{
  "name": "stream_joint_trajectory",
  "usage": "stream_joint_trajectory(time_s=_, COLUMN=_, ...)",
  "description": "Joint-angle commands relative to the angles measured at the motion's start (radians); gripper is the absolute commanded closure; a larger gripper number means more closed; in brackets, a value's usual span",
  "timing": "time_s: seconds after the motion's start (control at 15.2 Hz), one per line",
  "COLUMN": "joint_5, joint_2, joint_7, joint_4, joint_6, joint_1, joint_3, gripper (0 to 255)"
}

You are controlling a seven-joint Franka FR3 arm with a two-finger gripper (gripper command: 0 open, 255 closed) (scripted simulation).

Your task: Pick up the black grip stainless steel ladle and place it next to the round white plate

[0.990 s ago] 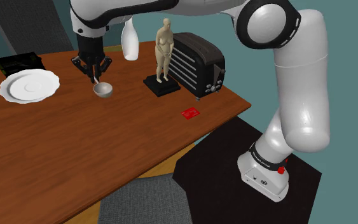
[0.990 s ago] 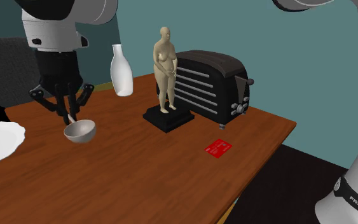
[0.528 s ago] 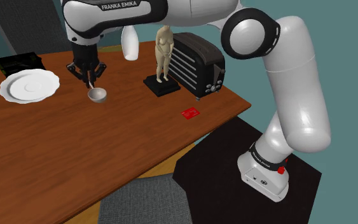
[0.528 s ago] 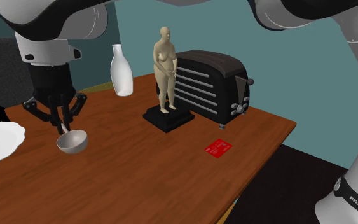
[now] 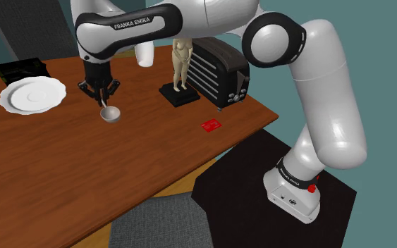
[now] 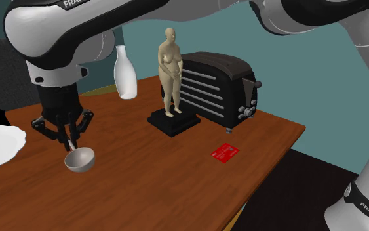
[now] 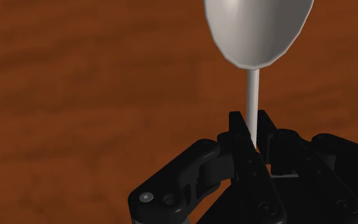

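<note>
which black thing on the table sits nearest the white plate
The flat black box right beside the plate; the toaster and figurine base stand far off.

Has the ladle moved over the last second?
Yes. In the second exterior view the ladle has shifted down the picture, farther from the white vase.

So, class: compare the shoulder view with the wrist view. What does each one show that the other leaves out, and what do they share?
Shoulder view's extras: the round white plate towards its left, the tan figurine, the black toaster, the red card and the arm's stand. Wrist view's extra: a close look at the fingers clasping the thin pale handle of the ladle. Shared: the tool, shut on the ladle, bowl-down over the brown wooden table.
</note>
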State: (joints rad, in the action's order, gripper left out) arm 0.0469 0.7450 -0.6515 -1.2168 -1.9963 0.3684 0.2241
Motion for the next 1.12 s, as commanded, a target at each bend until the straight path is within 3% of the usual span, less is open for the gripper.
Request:
stream_joint_trajectory(time_s=0.0, joint_5=0.001, joint_2=0.006, joint_7=0.001, joint_4=-0.019, joint_6=-0.026, joint_1=0.0, joint_3=-0.001, gripper=255)
stream_joint_trajectory(time_s=0.4, joint_5=0.005, joint_2=0.038, joint_7=0.003, joint_4=-0.05, joint_6=-0.088, joint_1=0.0, joint_3=-0.005, gripper=255)
stream_joint_trajectory(time_s=0.86, joint_5=0.005, joint_2=0.038, joint_7=0.003, joint_4=-0.05, joint_6=-0.088, joint_1=0.0, joint_3=-0.005, gripper=255)
stream_joint_trajectory(time_s=0.92, joint_5=0.005, joint_2=0.038, joint_7=0.003, joint_4=-0.05, joint_6=-0.088, joint_1=0.0, joint_3=-0.005, gripper=0)
stream_joint_trajectory(time_s=1.06, joint_5=0.005, joint_2=0.038, joint_7=0.003, joint_4=-0.05, joint_6=-0.088, joint_1=0.0, joint_3=-0.005, gripper=0)
